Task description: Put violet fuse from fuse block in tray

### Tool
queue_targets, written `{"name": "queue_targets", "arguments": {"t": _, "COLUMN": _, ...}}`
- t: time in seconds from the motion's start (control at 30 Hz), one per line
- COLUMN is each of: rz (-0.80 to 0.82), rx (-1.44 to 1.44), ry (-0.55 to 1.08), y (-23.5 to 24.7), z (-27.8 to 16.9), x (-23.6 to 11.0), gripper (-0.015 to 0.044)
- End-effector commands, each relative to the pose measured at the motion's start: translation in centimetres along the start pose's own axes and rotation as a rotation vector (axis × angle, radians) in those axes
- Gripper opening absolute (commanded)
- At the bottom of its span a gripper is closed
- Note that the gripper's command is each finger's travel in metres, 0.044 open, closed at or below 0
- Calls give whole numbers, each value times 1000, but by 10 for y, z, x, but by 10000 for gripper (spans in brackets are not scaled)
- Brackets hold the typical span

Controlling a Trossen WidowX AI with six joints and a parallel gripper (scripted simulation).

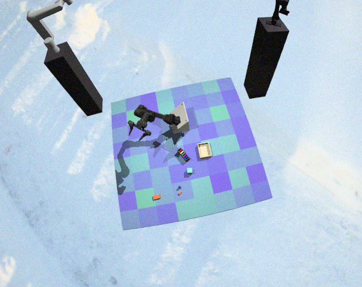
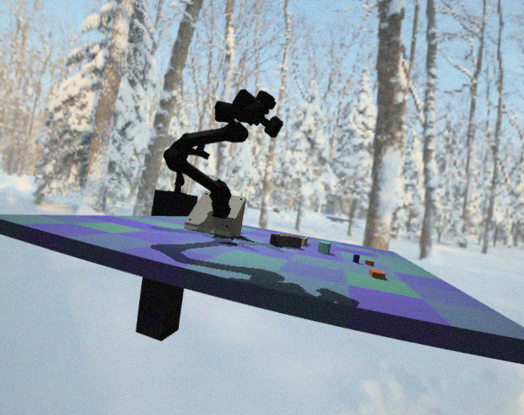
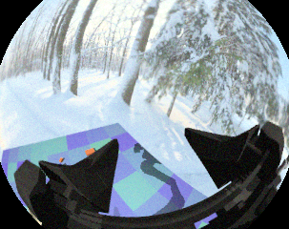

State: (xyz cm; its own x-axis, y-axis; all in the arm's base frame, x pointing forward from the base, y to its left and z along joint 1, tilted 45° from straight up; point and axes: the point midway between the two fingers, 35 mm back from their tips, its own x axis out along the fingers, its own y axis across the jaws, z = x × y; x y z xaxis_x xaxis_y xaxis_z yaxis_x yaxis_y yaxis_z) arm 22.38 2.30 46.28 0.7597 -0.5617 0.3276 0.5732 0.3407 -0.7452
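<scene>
The fuse block is a small dark strip on the tiled table, with a row of coloured fuses. The violet fuse sits in the row between the green and blue ones; it cannot be made out in the exterior view. The tray is cream, shallow and empty, right of the block in the top view. My gripper is open with nothing between its fingers. It is high above the table, well to the left of the block in the top view. The wrist view shows neither block nor tray.
A teal cube stands near the block. Farther out lie an orange block, a small orange piece and a small dark violet piece. My arm stands on a grey wedge.
</scene>
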Motion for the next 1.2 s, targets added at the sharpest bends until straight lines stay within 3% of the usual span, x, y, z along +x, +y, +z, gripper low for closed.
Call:
{"name": "queue_targets", "arguments": {"t": 0.0, "rz": 2, "rx": -11, "ry": -3, "y": 2, "z": 2, "x": 0, "gripper": 374}}
{"name": "queue_targets", "arguments": {"t": 0.23, "rz": 140, "rx": -435, "ry": -109, "y": 98, "z": 45, "x": 15, "gripper": 190}}
{"name": "queue_targets", "arguments": {"t": 0.4, "rz": 250, "rx": -655, "ry": -153, "y": 158, "z": 49, "x": 19, "gripper": 74}}
{"name": "queue_targets", "arguments": {"t": 0.77, "rz": 530, "rx": -1058, "ry": -200, "y": 272, "z": 16, "x": 16, "gripper": 74}}
{"name": "queue_targets", "arguments": {"t": 1.17, "rz": 948, "rx": -1463, "ry": -177, "y": 367, "z": -73, "x": -9, "gripper": 74}}
